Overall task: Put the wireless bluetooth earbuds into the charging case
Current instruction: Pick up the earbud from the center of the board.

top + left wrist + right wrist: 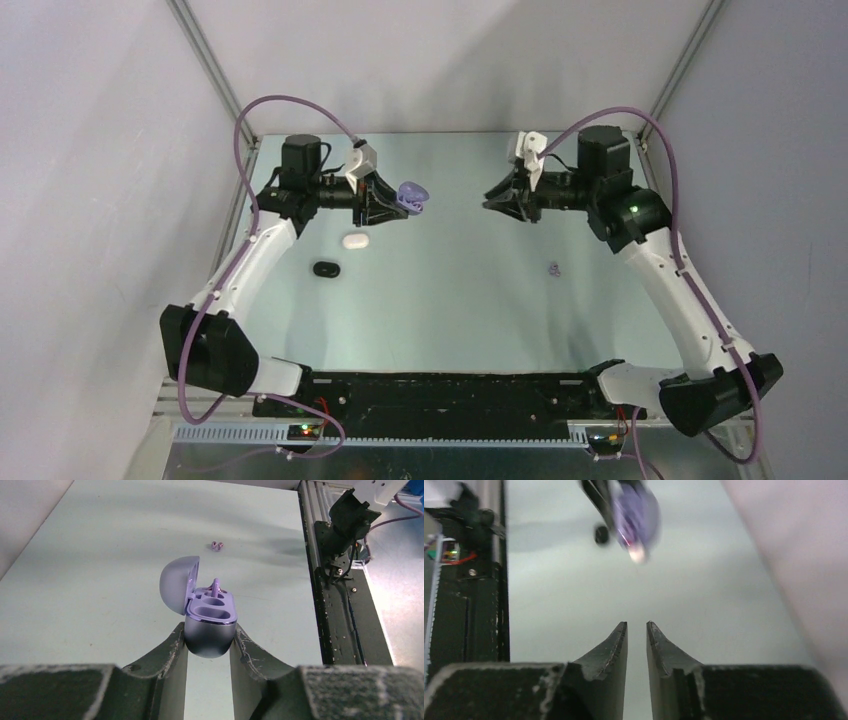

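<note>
- Two fingers of your left gripper point(208, 639) clamp the lavender charging case point(214, 612), which is held above the table point(100, 555) with its lid open.
- What looks like a seated earbud point(215, 586) stands in the case's far slot.
- One loose lavender earbud point(216, 545) lies on the table, well apart from both grippers.
- Your right gripper point(637, 630) is slightly parted and holds nothing.

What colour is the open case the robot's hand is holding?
Lavender purple. The charging case shows best in the left wrist view.
</note>
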Tool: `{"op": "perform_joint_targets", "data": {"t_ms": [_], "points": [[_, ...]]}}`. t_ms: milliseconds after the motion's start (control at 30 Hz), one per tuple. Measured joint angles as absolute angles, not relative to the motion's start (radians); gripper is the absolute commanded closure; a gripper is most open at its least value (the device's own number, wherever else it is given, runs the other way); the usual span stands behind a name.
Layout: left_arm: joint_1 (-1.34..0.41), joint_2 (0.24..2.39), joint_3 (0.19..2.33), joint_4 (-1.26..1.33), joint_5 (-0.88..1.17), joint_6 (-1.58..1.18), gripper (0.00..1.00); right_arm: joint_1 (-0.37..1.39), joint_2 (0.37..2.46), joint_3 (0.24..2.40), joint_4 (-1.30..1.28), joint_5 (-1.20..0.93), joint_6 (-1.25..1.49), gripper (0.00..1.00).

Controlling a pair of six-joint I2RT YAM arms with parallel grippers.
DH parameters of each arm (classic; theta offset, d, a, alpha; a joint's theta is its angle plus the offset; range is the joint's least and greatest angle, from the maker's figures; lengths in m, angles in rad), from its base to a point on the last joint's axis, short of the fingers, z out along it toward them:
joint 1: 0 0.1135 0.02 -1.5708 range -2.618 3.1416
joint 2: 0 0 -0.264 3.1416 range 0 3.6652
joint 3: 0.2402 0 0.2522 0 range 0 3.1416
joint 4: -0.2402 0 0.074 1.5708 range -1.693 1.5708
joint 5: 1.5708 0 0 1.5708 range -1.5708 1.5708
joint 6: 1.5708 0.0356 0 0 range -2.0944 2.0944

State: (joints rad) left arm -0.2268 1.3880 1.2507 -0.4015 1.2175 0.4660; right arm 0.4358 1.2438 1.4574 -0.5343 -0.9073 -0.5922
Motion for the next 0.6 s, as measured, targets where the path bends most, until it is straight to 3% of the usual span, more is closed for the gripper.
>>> {"op": "perform_joint_targets", "data": {"t_ms": [233,400,600], "points": [[-0.227,1.366,1.182,-0.275,1.187,0.340,1.00,0.229,1.278,1.246,-0.697,-0.608,-0.344,0.87],[-0.226,1.365,1.172,-0.230,1.172,0.294,1.00,0.162,1.317,1.018,-0.744,-0.451,-0.172,0.87],[-0.219,1.349,1.170,-0.210,1.154,0.276,1.00,0.144,1.407,0.950,-0.721,-0.363,-0.094,0.84]]}}
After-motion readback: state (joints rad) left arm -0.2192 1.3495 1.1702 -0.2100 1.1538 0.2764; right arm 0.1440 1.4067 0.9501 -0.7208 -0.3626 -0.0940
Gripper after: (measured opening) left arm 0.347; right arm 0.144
